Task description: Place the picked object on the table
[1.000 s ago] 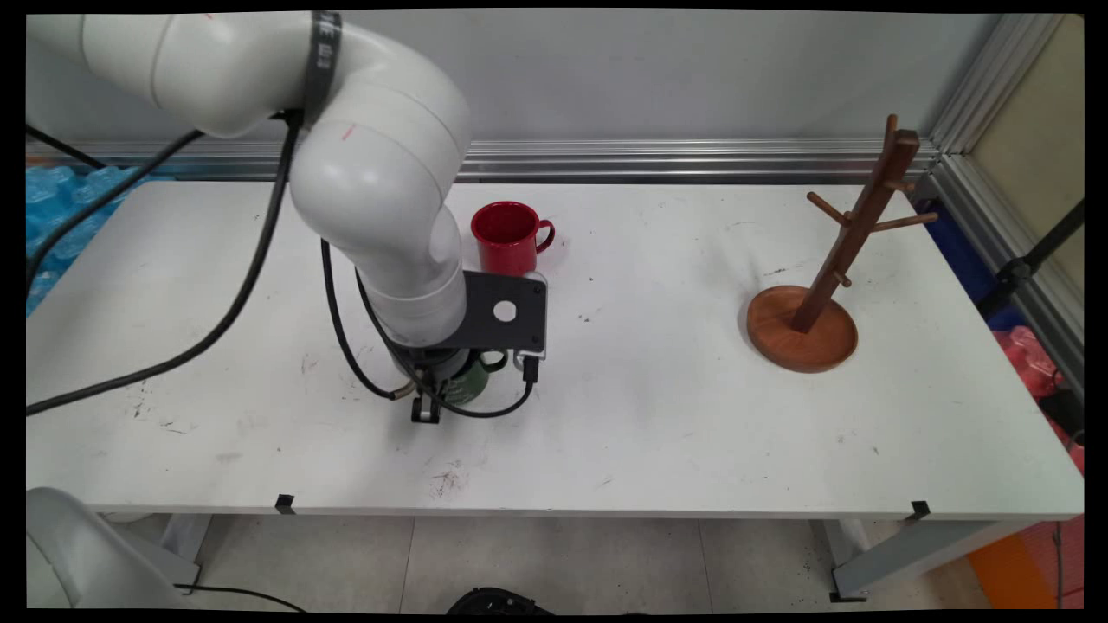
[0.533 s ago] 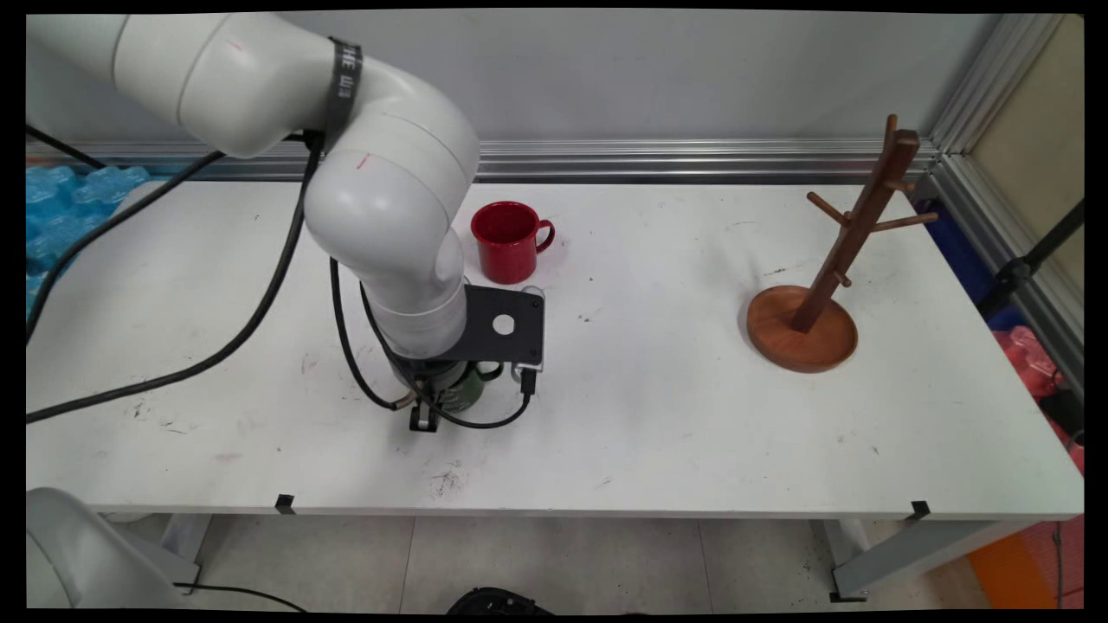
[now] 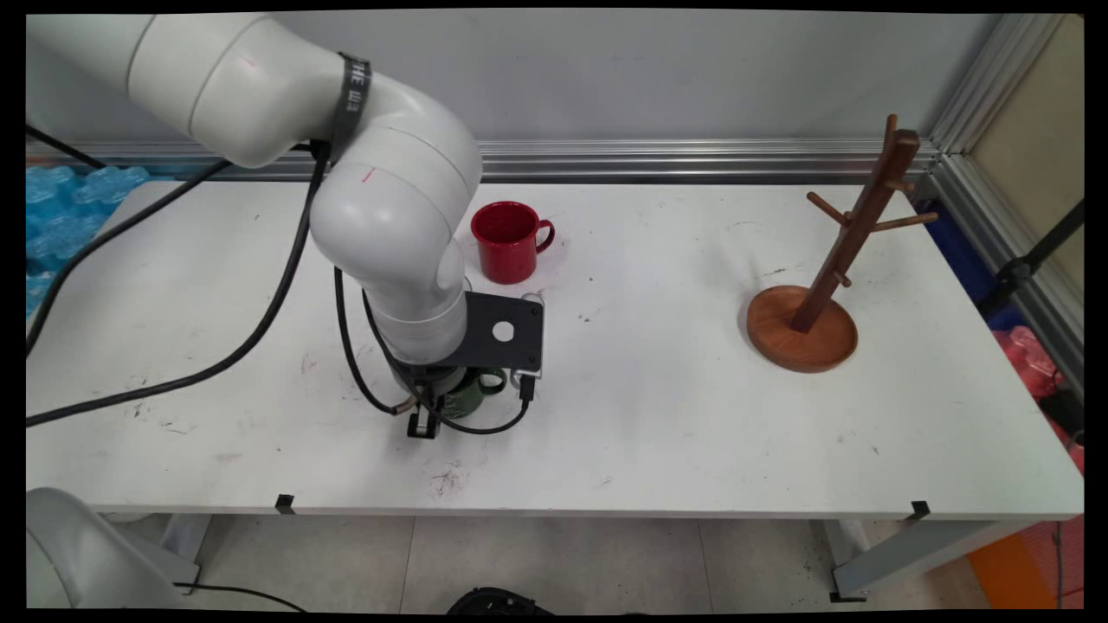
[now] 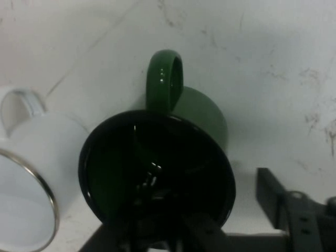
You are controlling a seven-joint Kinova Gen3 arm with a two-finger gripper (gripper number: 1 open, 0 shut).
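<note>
The gripper (image 3: 426, 415) is low over the green mug (image 4: 157, 168); whether it pinches the rim, I cannot tell. Only the hand view shows a white mug (image 4: 29, 173) just beside.

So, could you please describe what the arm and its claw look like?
The arm is glossy white with rounded joints, a black lettered band and small red marks. Black cables hang from it. A flat black plate with a round hole sits at the wrist, above the black claw.

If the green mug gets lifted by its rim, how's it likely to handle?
The green mug looks like glossy enamelled metal: probably rigid, light, somewhat slippery. Its side handle may tilt it in a rim grip. A white mug sits close beside it and could get bumped.
</note>
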